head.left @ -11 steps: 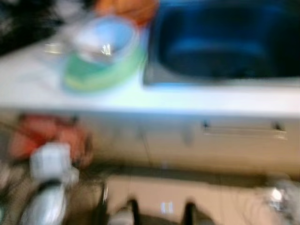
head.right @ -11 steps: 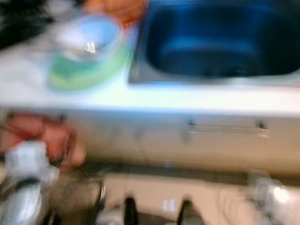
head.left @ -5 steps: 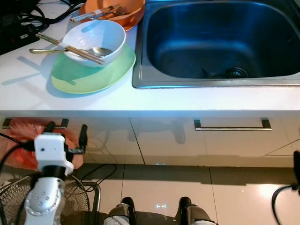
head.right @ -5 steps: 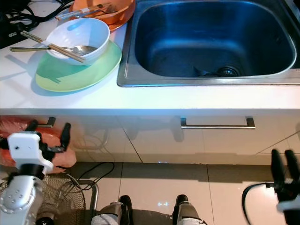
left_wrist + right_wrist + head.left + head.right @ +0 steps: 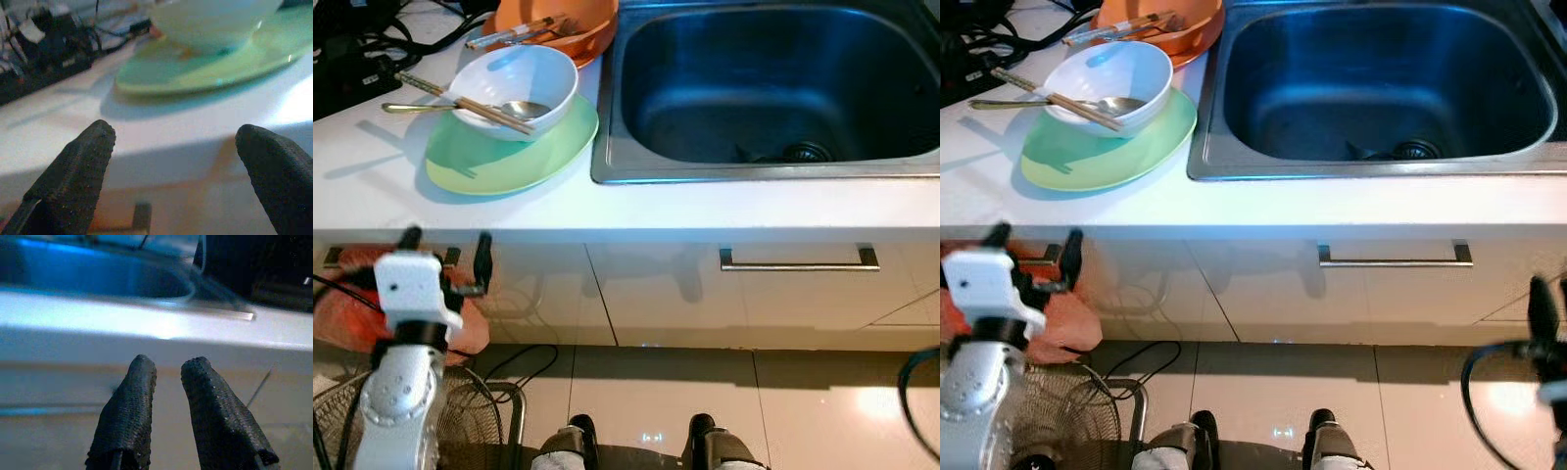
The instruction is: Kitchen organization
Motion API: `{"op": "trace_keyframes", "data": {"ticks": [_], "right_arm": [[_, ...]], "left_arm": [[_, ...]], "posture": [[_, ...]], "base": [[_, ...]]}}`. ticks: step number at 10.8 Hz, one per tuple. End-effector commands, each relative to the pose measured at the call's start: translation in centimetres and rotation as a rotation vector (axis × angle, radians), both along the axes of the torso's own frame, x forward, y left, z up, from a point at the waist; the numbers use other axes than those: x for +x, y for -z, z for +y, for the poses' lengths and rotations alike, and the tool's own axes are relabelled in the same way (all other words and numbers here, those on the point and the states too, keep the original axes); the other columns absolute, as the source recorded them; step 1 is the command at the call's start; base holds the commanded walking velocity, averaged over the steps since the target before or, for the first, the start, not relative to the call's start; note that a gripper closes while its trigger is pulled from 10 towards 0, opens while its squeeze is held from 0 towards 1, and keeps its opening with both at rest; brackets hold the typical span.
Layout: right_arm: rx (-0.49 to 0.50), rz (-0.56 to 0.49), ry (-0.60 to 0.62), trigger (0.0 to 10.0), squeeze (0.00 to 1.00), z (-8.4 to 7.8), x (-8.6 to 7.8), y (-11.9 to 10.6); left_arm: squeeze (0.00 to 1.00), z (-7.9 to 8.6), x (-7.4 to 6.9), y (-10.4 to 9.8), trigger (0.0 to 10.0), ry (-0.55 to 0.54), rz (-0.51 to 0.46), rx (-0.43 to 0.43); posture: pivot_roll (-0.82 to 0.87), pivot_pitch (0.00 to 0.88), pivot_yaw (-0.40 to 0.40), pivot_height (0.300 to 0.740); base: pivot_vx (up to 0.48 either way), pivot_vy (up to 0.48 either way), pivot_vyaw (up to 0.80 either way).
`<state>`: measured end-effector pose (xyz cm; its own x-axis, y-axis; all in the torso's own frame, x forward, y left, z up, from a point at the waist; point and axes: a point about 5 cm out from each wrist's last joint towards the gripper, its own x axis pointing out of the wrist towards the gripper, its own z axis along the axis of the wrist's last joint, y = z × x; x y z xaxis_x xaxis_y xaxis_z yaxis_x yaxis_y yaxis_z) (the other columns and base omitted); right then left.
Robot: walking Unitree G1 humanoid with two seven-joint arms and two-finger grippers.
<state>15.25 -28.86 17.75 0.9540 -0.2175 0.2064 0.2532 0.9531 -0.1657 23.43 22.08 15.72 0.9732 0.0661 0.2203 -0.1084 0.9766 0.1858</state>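
White bowl (image 5: 516, 86) with chopsticks (image 5: 460, 98) and spoon (image 5: 470, 108) atop green plate (image 5: 509, 157), left on the desk (image 5: 636, 208), beside the sink (image 5: 773, 88). Orange bowl (image 5: 563, 24) just behind. Left tool (image 5: 445, 257) below the desk edge, spread wide, empty. Right tool (image 5: 168, 382) low at right, nearly closed, empty.

You see the white desk (image 5: 636, 208) spanning the upper frame. At upper left, a green plate (image 5: 509, 157), an orange plate (image 5: 570, 31) and black cables (image 5: 357, 44) lie directly on it.
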Motion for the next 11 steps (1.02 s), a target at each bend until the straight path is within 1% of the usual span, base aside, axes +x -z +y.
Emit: {"op": "trace_keyframes", "data": {"ticks": [1,2,4,5,6,7,8,9,10,11], "right_arm": [[-0.023,-0.027,0.029,10.0,0.00,-0.2,-0.1,-0.9],[-0.028,-0.039,0.034,10.0,0.00,-0.2,0.2,-1.2],[-0.040,-0.096,0.028,10.0,0.00,0.1,1.4,-2.5],[-0.028,-0.122,0.017,10.0,0.00,0.4,2.4,-2.9],[-0.014,-0.144,-0.022,10.0,0.00,1.0,3.7,-3.1],[-0.009,-0.153,-0.045,10.0,0.00,1.4,4.3,-3.3],[0.019,-0.182,-0.076,10.0,0.00,2.1,5.8,-3.4],[0.045,-0.196,-0.111,10.0,0.00,3.0,7.1,-3.4],[0.088,-0.208,-0.153,10.0,0.00,4.0,8.4,-3.2],[0.103,-0.203,-0.167,10.0,0.00,4.6,9.5,-2.8]], "left_arm": [[0.00,0.4,-0.2,-0.4,10.0,-0.023,-0.006,0.018],[0.00,0.3,0.0,-0.7,10.0,-0.020,-0.017,0.019],[0.00,0.2,0.6,-1.5,10.0,-0.019,-0.048,0.022],[0.00,-0.2,1.1,-1.7,10.0,-0.013,-0.058,0.015],[0.00,-0.6,1.6,-2.0,10.0,-0.006,-0.077,0.008],[0.00,-0.7,1.8,-2.3,10.0,-0.006,-0.088,0.003],[0.00,-1.1,2.1,-2.6,10.0,0.003,-0.104,0.007],[0.00,-1.6,2.4,-2.8,10.0,0.026,-0.109,0.048],[0.00,-1.7,3.0,-2.9,10.0,0.030,-0.114,0.057],[0.00,-2.0,3.6,-3.2,10.0,0.043,-0.127,0.055]], "posture": [[-0.02,0.217,0.105,0.740],[-0.02,0.216,0.106,0.740],[-0.01,0.211,0.108,0.740],[0.00,0.205,0.105,0.740],[0.01,0.202,0.101,0.740],[0.02,0.198,0.097,0.740],[0.03,0.194,0.094,0.740],[0.05,0.189,0.093,0.740],[0.06,0.182,0.092,0.740],[0.06,0.177,0.091,0.740]], "base": [[0.000,0.000,0.00],[0.000,0.000,0.00],[0.000,0.000,0.00],[0.000,0.000,0.00],[0.000,0.000,0.00],[0.000,0.000,0.00],[0.000,0.000,0.00],[0.000,0.000,0.00],[0.000,0.000,0.00],[0.000,0.000,0.00]]}}
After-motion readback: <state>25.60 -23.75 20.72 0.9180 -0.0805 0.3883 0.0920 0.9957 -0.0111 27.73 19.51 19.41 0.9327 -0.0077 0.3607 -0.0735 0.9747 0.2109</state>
